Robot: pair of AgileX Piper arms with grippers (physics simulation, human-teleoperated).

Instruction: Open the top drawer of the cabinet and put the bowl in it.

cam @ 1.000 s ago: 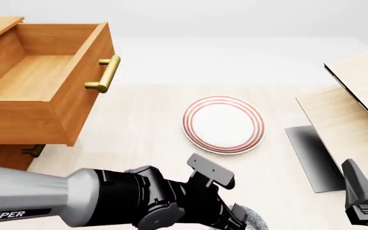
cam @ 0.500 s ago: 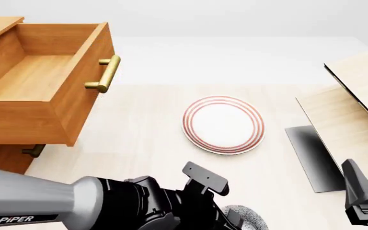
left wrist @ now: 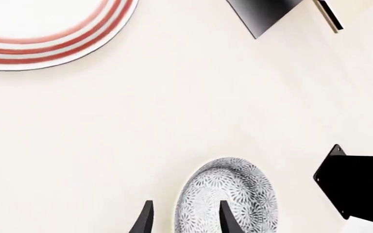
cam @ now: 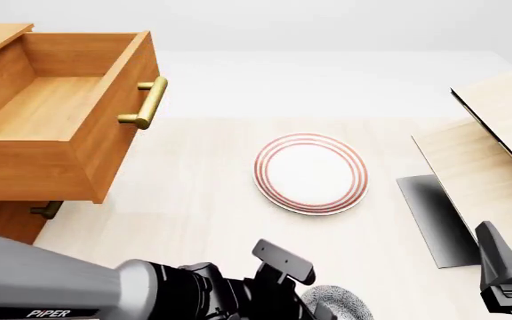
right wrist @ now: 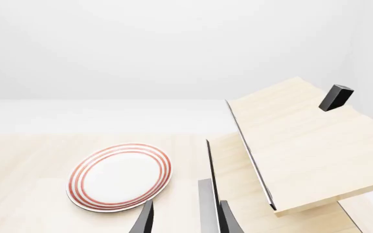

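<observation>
The cabinet stands at the far left, and its top drawer is pulled out with nothing in it, brass handle facing the table. Just inside the near edge lies the speckled grey-blue bowl, partly behind my left arm. In the left wrist view my left gripper is open and straddles the bowl's rim: one fingertip is over the inside, the other outside. My right gripper is open and holds nothing, low at the right edge.
A white plate with red rings lies mid-table, beyond the bowl. A pale wooden structure with a dark grey panel fills the right side. A lower drawer's handle shows beneath the open drawer.
My left arm has drawn back toward the near edge and dropped lower, so more of the bowl shows in the front view. The right arm, drawer and plate have not moved.
</observation>
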